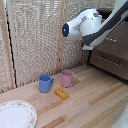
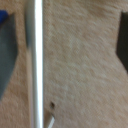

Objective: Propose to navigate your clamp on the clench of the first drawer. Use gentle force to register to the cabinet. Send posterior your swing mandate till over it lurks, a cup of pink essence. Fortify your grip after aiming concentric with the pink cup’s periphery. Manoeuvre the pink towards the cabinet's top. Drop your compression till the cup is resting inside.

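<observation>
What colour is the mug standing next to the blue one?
Dusty pink. The pink cup shows best in the exterior view, on the blue mug's right in that view.

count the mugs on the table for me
2. A blue mug stands on the exterior view's left of a pink mug, close beside it. More could be hidden behind the arm.

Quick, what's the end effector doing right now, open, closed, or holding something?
End effector: up beside the cabinet; open, nothing visibly held.
</observation>
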